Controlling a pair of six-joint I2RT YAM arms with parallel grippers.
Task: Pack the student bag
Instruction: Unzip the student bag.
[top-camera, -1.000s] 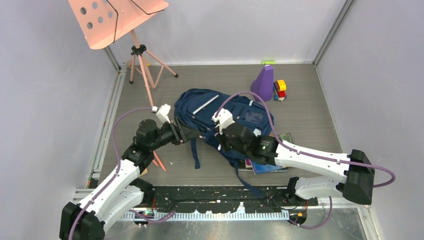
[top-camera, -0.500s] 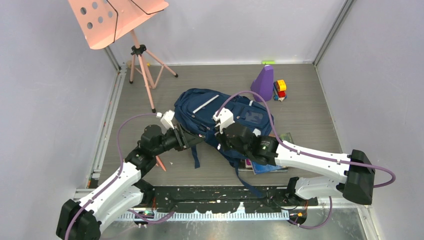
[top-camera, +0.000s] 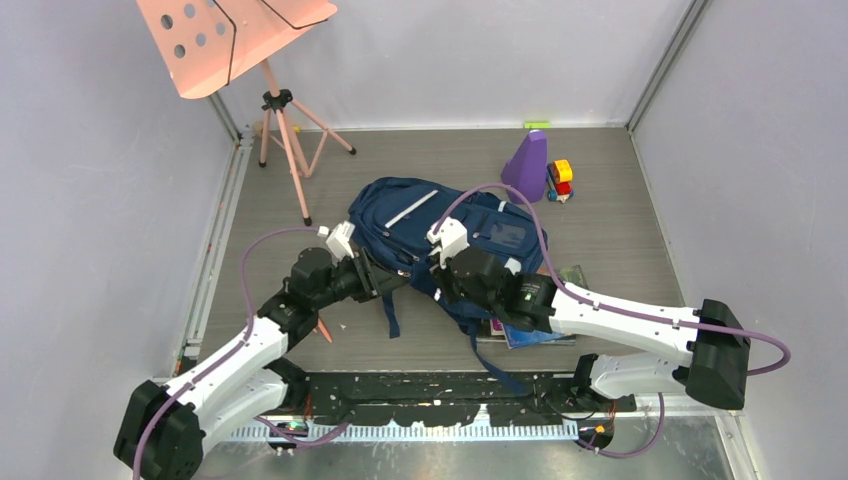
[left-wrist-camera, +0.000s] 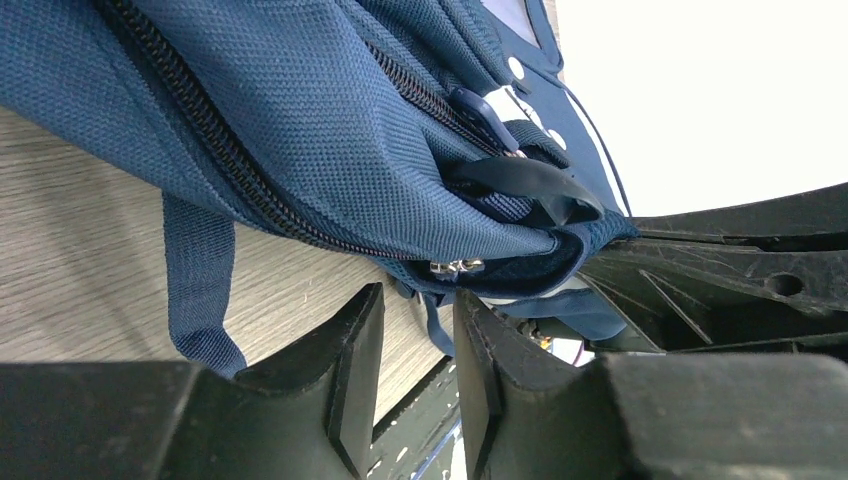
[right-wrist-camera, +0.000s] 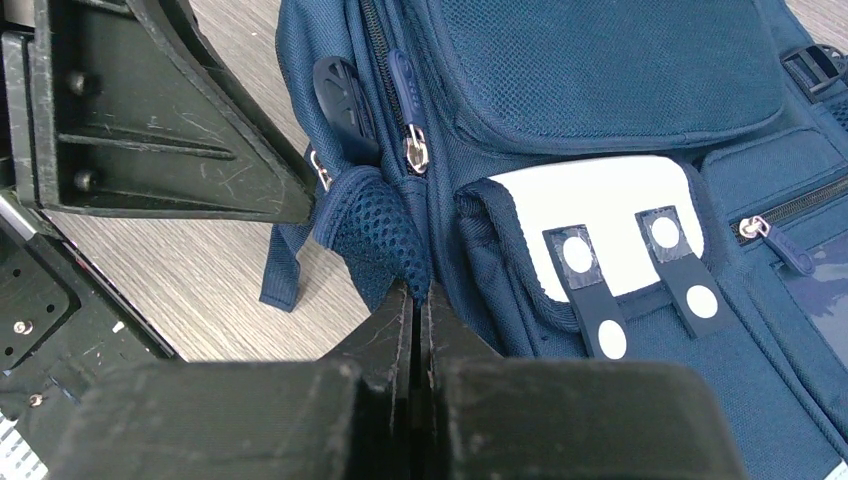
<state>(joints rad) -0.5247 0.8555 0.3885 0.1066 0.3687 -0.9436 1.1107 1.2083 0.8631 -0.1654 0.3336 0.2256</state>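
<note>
The student bag (top-camera: 400, 215), navy with a white stripe, lies in the middle of the floor. My right gripper (right-wrist-camera: 415, 290) is shut on a fold of blue mesh (right-wrist-camera: 375, 235) at the bag's near edge, beside the white patch (right-wrist-camera: 600, 210). My left gripper (left-wrist-camera: 418, 295) sits at the bag's near left corner (top-camera: 385, 280). Its jaws stand partly open with nothing between them. A metal zip pull (left-wrist-camera: 455, 266) hangs just beyond the tips, at the end of the zip. A blue strap (left-wrist-camera: 195, 290) trails on the floor to the left.
A pink music stand (top-camera: 230, 40) rises at the back left. A purple cone (top-camera: 527, 165) and a coloured toy (top-camera: 561, 180) sit behind the bag. Books (top-camera: 535, 335) lie under my right arm. An orange pencil (top-camera: 322, 325) lies beside my left arm.
My left arm has reached right to the bag's near corner, and its jaws have narrowed. The right gripper has kept its hold without moving.
</note>
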